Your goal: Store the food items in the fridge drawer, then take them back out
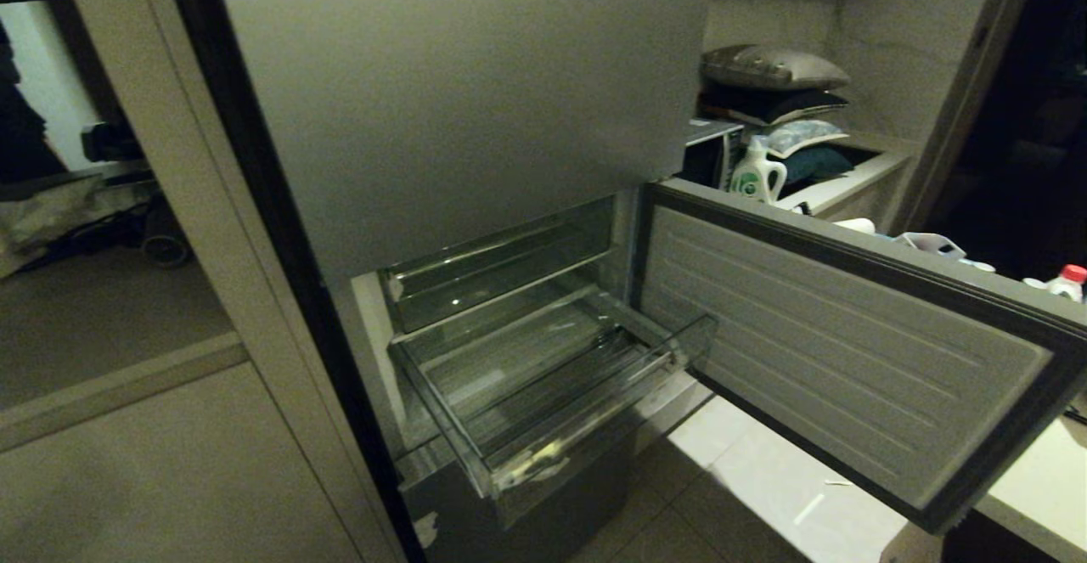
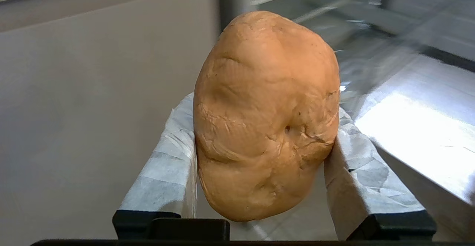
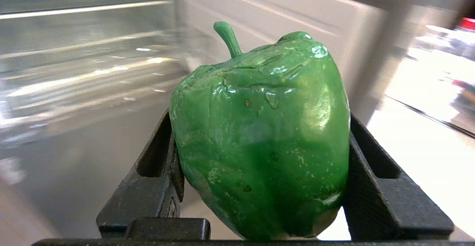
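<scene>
The clear fridge drawer [image 1: 543, 385] is pulled out of the grey fridge, and nothing shows inside it. Neither arm appears in the head view. In the left wrist view my left gripper [image 2: 259, 127] is shut on an orange-tan potato, its white-wrapped fingers [image 2: 174, 157] pressing both sides. In the right wrist view my right gripper [image 3: 259, 134] is shut on a glossy green bell pepper [image 3: 263, 138] between black fingers [image 3: 371, 164], stem pointing away from the wrist. Both items hang in the air in front of the fridge.
The lower fridge door [image 1: 849, 351] swings open to the right beside the drawer. A shallower clear tray [image 1: 501, 266] sits above the drawer. A counter [image 1: 849, 181] with a detergent bottle [image 1: 757, 174] stands behind. Beige cabinet panels [image 1: 127, 461] are on the left.
</scene>
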